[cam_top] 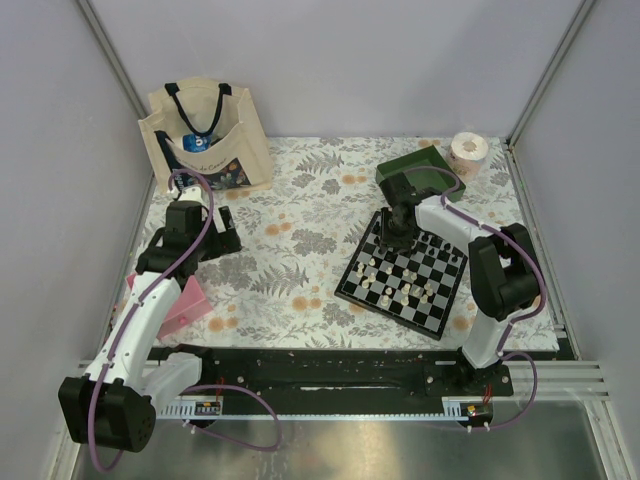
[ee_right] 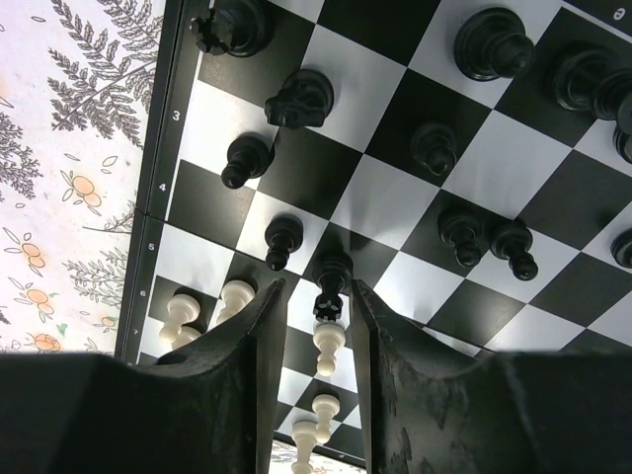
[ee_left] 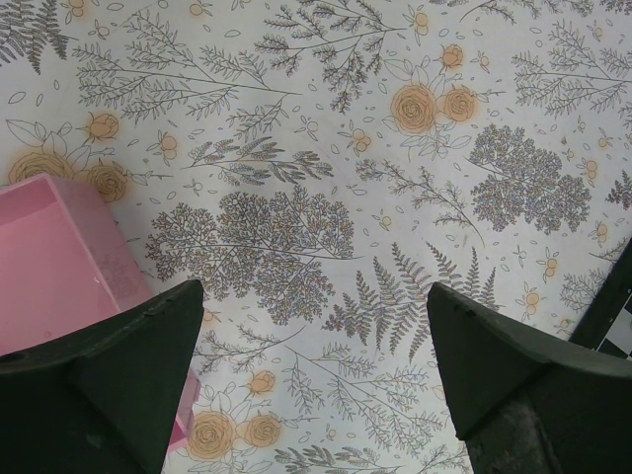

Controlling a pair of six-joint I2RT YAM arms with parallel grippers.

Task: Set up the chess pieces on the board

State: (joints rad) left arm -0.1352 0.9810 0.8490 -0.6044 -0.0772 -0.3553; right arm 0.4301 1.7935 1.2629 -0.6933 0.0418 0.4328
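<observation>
The right tool (ee_right: 316, 289) hangs over the board (ee_right: 156, 227), at its far left corner in the top view. Its fingers (ee_right: 262, 336) stand narrowly apart, straddling a black piece (ee_right: 333, 279) that stands upright on its square. A gap shows on one side of the piece, so it is not clenched. Other black pieces (ee_right: 296, 97) stand on squares nearby, and cream-white pawns (ee_right: 329, 343) lie just beneath the tool. The left tool (ee_left: 314, 291) hovers released and empty over the floral surface (ee_left: 296, 99), beside a pink box (ee_left: 59, 247).
</observation>
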